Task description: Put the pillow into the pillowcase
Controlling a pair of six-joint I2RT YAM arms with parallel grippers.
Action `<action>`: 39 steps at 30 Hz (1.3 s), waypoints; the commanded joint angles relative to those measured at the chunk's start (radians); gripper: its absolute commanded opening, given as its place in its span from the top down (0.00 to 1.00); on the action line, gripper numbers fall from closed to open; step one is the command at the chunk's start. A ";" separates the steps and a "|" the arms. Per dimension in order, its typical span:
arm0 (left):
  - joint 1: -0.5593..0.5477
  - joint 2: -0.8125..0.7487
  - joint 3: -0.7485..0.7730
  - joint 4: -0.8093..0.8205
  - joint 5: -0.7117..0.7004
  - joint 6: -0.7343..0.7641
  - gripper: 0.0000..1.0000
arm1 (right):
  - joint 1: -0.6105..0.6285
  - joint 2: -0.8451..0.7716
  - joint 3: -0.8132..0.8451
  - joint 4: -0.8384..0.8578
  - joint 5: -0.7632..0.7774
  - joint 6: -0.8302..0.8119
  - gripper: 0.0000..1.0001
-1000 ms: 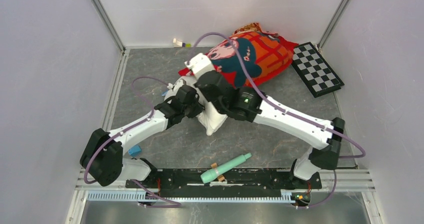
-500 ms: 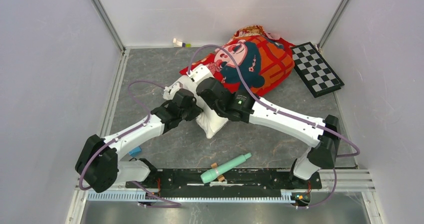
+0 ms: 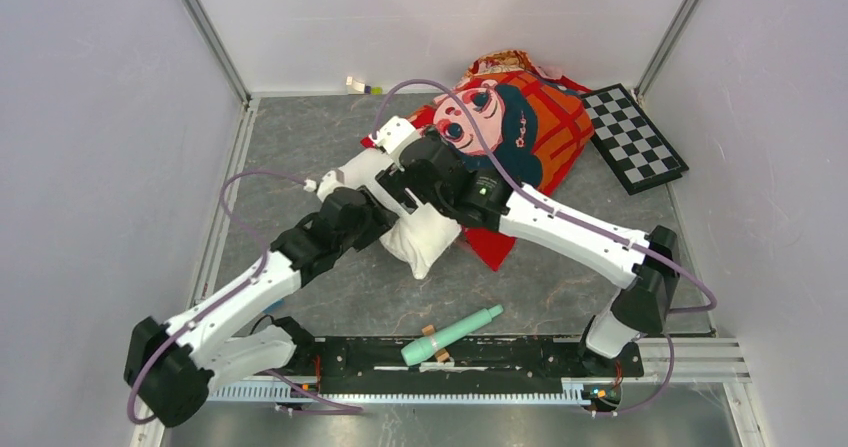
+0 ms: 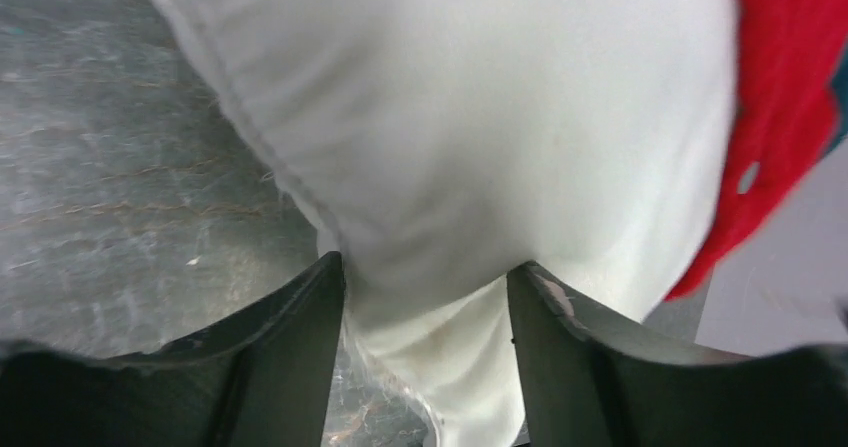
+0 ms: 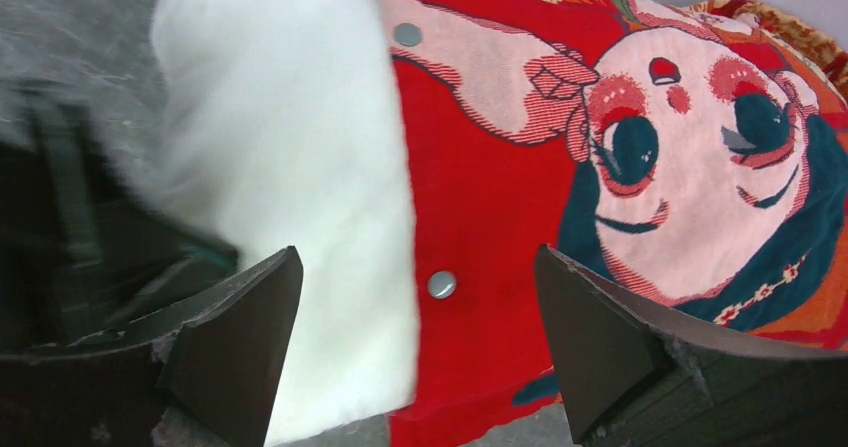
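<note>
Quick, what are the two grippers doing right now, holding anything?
Left gripper: open, pillow bulging between its jaws.
Right gripper: open, holding nothing, over pillowcase.

Grey marbled table, white walls on three sides. Black-and-white checkerboard at far right, set diagonally, against right wall's foot. Teal tube lying near front edge, slanted, thin end toward upper right, thick end over black rail. Small tan piece touching tube nearer its thick end. Small white scrap with green bit at back wall, well apart from the rest.
</note>
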 commanded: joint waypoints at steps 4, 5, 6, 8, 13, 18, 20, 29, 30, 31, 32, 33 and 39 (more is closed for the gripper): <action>0.010 -0.215 -0.023 -0.209 -0.169 -0.007 0.27 | -0.082 0.069 0.003 0.083 -0.184 -0.099 0.02; 0.010 -0.229 -0.024 -0.217 -0.172 -0.004 0.25 | -0.082 0.093 0.018 0.072 -0.215 -0.100 0.02; 0.010 -0.243 -0.022 -0.226 -0.175 -0.001 0.24 | -0.082 0.112 0.031 0.063 -0.240 -0.098 0.02; 0.009 -0.255 -0.016 -0.234 -0.177 0.008 0.23 | -0.081 0.140 0.024 0.081 -0.262 -0.081 0.02; 0.012 -0.232 0.005 -0.234 -0.173 0.027 0.22 | -0.100 0.256 -0.048 0.141 -0.143 -0.032 0.02; 0.077 -0.234 0.013 -0.203 -0.097 0.057 0.16 | -0.151 0.318 -0.019 0.116 0.008 0.034 0.41; 0.196 -0.225 0.004 -0.161 0.075 0.082 0.16 | -0.155 0.298 0.021 0.100 0.015 0.047 0.76; 0.444 -0.202 -0.008 -0.055 0.338 0.011 0.18 | -0.211 0.180 0.379 -0.060 -0.039 0.095 1.00; 0.464 -0.197 -0.030 -0.027 0.353 -0.015 0.18 | -0.221 0.166 0.404 -0.064 -0.045 0.098 1.00; 0.478 -0.185 -0.048 0.030 0.374 -0.032 0.18 | -0.231 0.149 0.426 -0.065 -0.061 0.100 1.00; 0.482 -0.159 -0.062 0.068 0.391 -0.048 0.18 | -0.239 0.134 0.440 -0.062 -0.075 0.102 1.00; 0.483 -0.126 -0.065 0.101 0.397 -0.060 0.15 | -0.245 0.117 0.451 -0.057 -0.088 0.105 1.00; 0.439 0.063 -0.086 0.375 0.441 -0.093 0.18 | -0.261 0.078 0.537 -0.032 -0.127 0.120 1.00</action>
